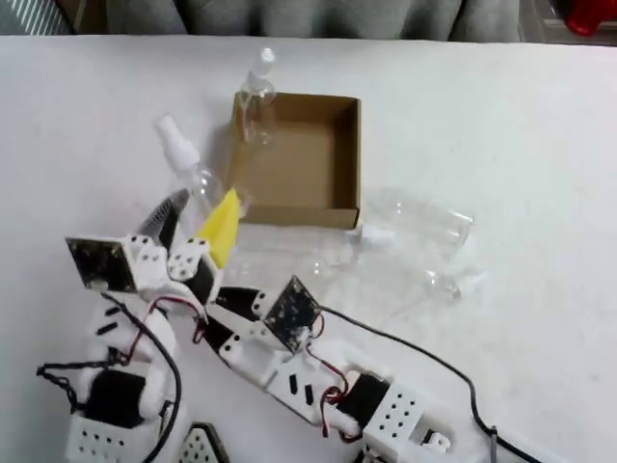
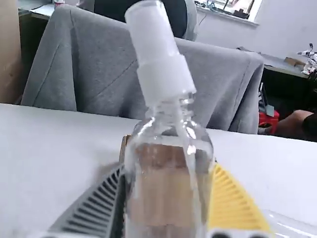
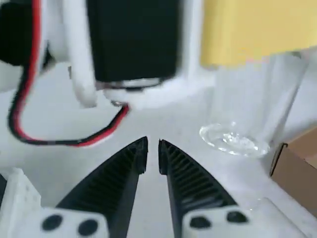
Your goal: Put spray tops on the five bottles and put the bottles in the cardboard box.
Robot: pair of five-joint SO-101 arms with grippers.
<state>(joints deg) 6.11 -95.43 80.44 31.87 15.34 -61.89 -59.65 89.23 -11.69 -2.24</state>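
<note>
While left gripper (image 2: 166, 181) is pinching spray-topped bottle (image 2: 166, 148) just left of cardboard box (image 1: 299, 214), right gripper (image 3: 152, 153) is resting nearer, jaws pressed almost together, empty. 1 topped bottle (image 1: 257, 96) is standing at box's far-left corner, seemingly inside. 2 loose bottles (image 1: 424, 224) are lying right of box. Task is looking under half done.

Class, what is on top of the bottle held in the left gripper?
A white spray top, slightly tilted. It hides the mouth of the bottle, so the opening cannot be seen.
</note>
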